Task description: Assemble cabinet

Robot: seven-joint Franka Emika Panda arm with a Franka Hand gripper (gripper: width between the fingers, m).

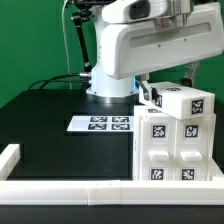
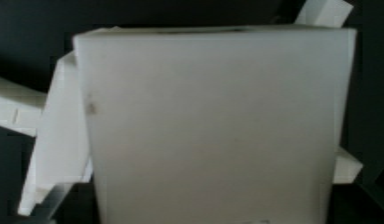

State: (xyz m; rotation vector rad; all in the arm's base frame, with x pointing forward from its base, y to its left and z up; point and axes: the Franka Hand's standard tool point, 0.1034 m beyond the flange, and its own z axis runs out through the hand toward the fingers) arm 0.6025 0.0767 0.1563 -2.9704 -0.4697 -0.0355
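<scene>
Going L to R in the exterior view: low white border wall (image 1: pixel 22 156) at the near-left corner and along the front edge, then bare black table (image 1: pixel 50 110), then the marker board (image 1: pixel 101 124) lying flat mid-table w/ its tags up. Behind it is the arm base (image 1: pixel 108 85); the big white arm body runs toward the exterior view's right, above the cabinet (image 1: pixel 175 140). The cabinet sits at the right front, just inside the border wall, tagged faces toward the camera, a tagged block on top. Gripper is over/behind the cabinet; it's clamped on the tagged block. Wrist view is filled by a blurry white panel (image 2: pixel 207 125), the held block v. close. Judgement: rigid plastic box, light-ish, smooth and a bit slippery; narrow enough to span whole, so grab it across two sides, square on, to avoid twisting.
</scene>
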